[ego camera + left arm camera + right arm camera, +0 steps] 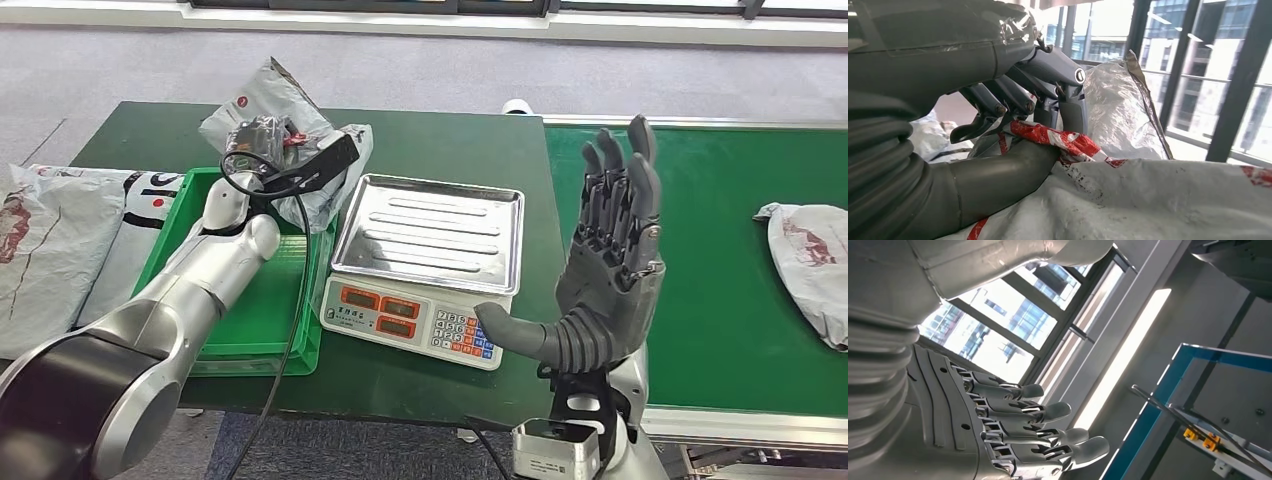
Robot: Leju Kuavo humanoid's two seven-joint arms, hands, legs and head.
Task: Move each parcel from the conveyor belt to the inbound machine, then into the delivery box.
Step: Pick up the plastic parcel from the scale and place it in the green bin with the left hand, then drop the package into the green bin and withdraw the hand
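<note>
At least three grey parcels: one in the left hand, one on the belt, one at the table's left edge.

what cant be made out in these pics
- Left hand, head view: mostly hidden by its wrist camera mount and the parcel it holds.
- Scale displays, head view: digits too small.
- Parcel on the conveyor: cut off by the right edge.
- Green box floor: partly covered by the left arm.

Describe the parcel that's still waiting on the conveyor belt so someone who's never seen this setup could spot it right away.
Find the bright green conveyor belt right of the dark green table. Near the belt's right end lies a crumpled grey plastic mailer parcel with faint red print. It lies alone and untouched, unlike the grey parcel the left hand holds over the green delivery box.
</note>
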